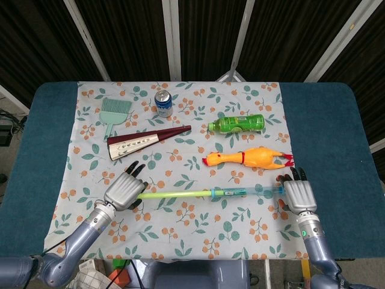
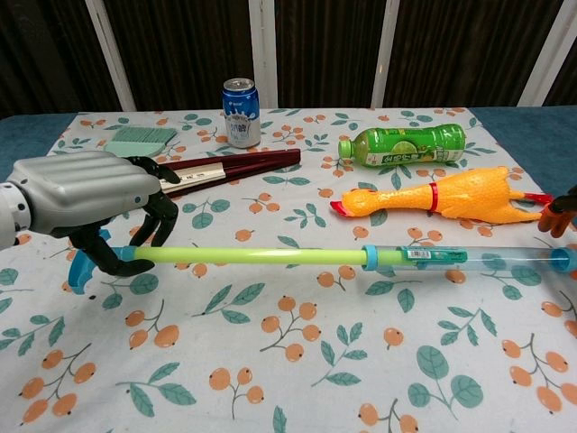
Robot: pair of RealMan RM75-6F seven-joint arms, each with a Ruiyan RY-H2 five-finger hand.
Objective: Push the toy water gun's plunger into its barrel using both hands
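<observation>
Dark slatted wall (image 1: 132, 36) behind blue table (image 1: 325, 138) with floral cloth (image 1: 180, 156).

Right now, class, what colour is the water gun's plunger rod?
The plunger rod is a bright yellow-green; the chest view shows it best.

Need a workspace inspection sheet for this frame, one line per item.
Surface: floral cloth over blue table.
Job's things: water gun barrel lying flat, green plunger mostly pulled out.
Clutter: rubber chicken, green bottle, can, folded fan, brush.
Hands: left hand grips the plunger's handle end; right hand at the barrel's far end, grip unclear.
Cables: black ones by the left arm and at the left edge.
Surroundings: dark slatted panels behind.
</observation>
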